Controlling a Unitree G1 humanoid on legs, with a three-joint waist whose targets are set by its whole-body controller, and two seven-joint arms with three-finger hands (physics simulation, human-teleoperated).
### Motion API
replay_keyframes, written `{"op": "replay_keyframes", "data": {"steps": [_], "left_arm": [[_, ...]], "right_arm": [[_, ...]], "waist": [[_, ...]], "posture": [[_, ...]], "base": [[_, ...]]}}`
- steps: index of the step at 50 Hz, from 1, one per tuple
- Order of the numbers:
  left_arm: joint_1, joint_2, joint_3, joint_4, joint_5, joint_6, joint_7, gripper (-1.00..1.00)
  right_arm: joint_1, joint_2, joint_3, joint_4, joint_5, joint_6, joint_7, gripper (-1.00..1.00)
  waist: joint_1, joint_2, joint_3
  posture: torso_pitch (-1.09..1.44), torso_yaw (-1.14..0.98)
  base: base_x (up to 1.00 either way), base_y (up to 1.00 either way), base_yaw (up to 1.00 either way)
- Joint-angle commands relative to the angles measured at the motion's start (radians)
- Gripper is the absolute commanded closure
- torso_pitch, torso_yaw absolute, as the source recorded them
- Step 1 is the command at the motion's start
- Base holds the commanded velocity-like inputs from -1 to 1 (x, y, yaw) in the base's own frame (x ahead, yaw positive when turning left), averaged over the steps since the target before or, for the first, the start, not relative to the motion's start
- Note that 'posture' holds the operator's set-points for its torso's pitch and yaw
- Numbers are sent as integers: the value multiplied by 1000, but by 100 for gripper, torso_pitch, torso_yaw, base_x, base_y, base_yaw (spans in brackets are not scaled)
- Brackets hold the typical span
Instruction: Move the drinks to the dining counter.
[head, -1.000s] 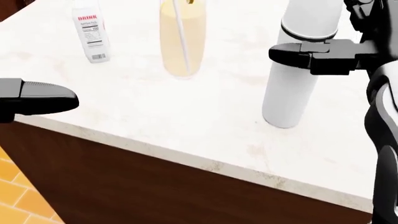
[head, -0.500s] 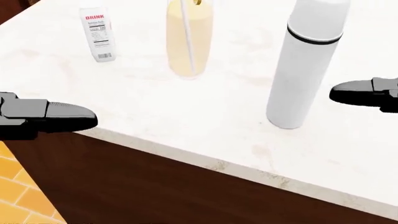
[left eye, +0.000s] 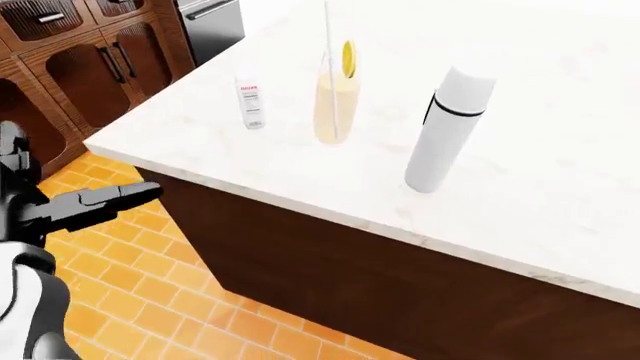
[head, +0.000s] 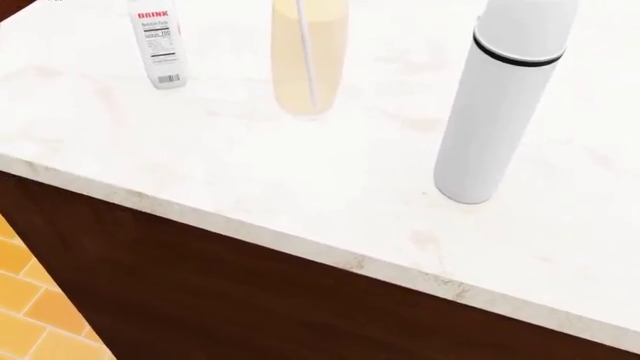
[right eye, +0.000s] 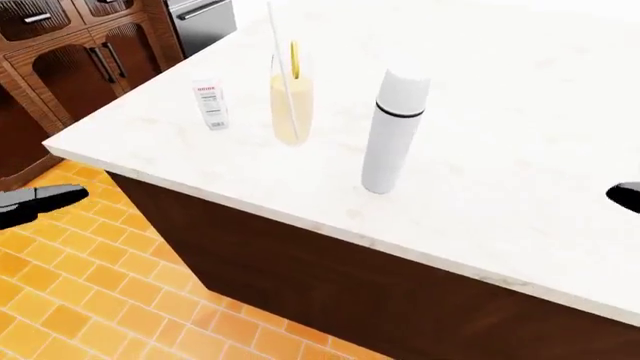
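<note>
Both hands have dropped out of the head view since half a second ago, and the picture has shifted slightly, so the camera moved too. We now see only bench, drinks and some orange tile floor there, with the tops of the glass and flask cut off by the upper edge.

On the white marble bench (left eye: 560, 187) we count three drinks, all upright and apart: a small white drink bottle (left eye: 250, 103) at left, a tall glass of pale yellow drink (left eye: 335, 109) with a straw and lemon slice in the middle, and a white flask (left eye: 443, 131) with a black band at right. Only the head view lets us read "DRINK" on the bottle label; only the eye views show the glass rim, lemon and whole flask cap.

Our left hand (left eye: 95, 202) shows best in the left-eye view, low at left over the orange tile floor (left eye: 150, 300), off the bench, fingers stretched out and holding nothing. In the right-eye view just its tip shows.

Our right hand (right eye: 627, 196) is a dark sliver at the right-eye view's right edge; we cannot tell its state.
</note>
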Motion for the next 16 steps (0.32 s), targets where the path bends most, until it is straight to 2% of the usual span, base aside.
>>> {"op": "replay_keyframes", "data": {"steps": [1, 5, 8, 10, 13, 16], "left_arm": [[0, 21, 33, -38, -25, -43, 12, -100], [32, 37, 93, -64, -64, -36, 16, -100], [65, 37, 141, -77, -92, -48, 10, -100], [93, 32, 163, -91, -109, -72, -1, -100], [136, 14, 203, -109, -135, -97, -19, -100], [205, -36, 212, -129, -131, -157, -38, -100]], "right_arm": [[19, -22, -38, -12, 33, -62, 10, -100], [85, -6, -113, 24, 45, -111, 38, -100], [130, 1, -196, 56, 57, -132, 65, -100], [156, 6, -233, 62, 67, -146, 79, -100], [195, 13, -312, 79, 80, -167, 101, -100], [237, 39, -365, 98, 81, -203, 127, -100]], "waist": [[1, 0, -15], [-2, 4, -14], [-3, 6, -13], [-2, 8, -13], [-1, 11, -11], [-1, 13, -9]], "posture": [[0, 0], [0, 0], [0, 0], [0, 0], [0, 0], [0, 0]], "base": [[0, 0, 0], [0, 0, 0], [0, 0, 0], [0, 0, 0], [0, 0, 0], [0, 0, 0]]}}
